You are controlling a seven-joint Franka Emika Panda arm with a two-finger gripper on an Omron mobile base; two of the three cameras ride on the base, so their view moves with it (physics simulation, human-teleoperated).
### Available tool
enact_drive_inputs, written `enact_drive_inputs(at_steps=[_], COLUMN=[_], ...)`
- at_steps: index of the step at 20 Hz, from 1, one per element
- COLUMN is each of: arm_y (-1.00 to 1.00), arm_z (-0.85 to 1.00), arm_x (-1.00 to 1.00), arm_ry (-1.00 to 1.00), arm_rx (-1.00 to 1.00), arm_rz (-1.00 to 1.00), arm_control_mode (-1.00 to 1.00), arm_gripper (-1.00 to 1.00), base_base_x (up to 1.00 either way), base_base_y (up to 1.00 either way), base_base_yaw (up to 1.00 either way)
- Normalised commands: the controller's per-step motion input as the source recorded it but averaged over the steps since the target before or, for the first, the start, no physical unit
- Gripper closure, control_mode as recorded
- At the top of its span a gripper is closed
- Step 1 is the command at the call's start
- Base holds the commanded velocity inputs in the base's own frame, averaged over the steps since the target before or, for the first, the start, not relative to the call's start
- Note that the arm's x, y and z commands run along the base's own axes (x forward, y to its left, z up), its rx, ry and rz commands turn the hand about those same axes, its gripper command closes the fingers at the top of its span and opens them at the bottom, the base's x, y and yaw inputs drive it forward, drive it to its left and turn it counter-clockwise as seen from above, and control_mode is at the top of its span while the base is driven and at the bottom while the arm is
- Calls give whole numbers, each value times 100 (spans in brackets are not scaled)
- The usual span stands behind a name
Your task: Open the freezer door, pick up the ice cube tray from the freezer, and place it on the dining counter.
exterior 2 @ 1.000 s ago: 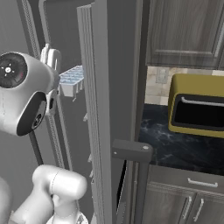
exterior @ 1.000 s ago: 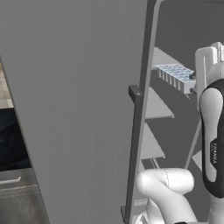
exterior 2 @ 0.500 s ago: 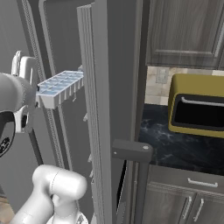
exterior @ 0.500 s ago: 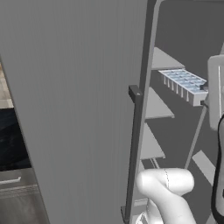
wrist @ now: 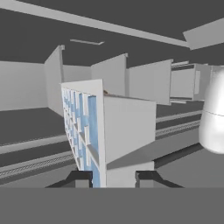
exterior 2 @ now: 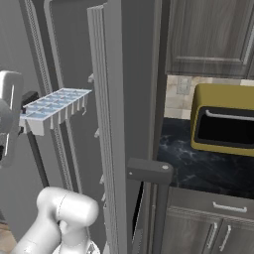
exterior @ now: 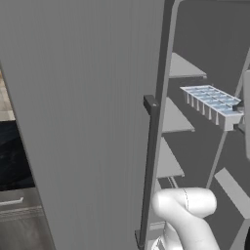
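With the door [exterior: 88,122] swung wide open, my pincer [wrist: 113,178] is clamped on the near end of the tray [exterior: 213,104], its fingers [wrist: 78,178] on either side of the tray wall. The tray hangs level in the air, in front of the freezer [exterior: 205,44] shelves [exterior: 176,117].

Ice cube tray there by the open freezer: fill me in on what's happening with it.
The robot's tool is shut on one end of the ice cube tray, holding it in the air in front of the freezer shelves, resting on nothing. The freezer door stands wide open beside it. The tray sits about level in the base views. Carrying it to the dining counter is not yet done.
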Motion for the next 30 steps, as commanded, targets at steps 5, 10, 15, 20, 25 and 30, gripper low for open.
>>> enact_drive_inputs(at_steps=[5, 10, 15, 20, 25, 30], arm_y=[0, 0, 0, 0, 0, 0], arm_z=[0, 0, 0, 0, 0, -2], arm_x=[-28, -17, -11, -1, 0, 0], arm_ry=[0, 0, 0, -1, -8, -12], arm_rx=[0, 0, 0, 0, 0, 0], arm_rz=[0, 0, 0, 0, 0, 0], arm_control_mode=[-100, -100, -100, -100, -100, -100], arm_gripper=[100, 100, 100, 100, 100, 100], base_base_x=[0, 0, 0, 0, 0, 0], base_base_y=[0, 0, 0, 0, 0, 0], base_base_yaw=[0, 0, 0, 0, 0, 0])
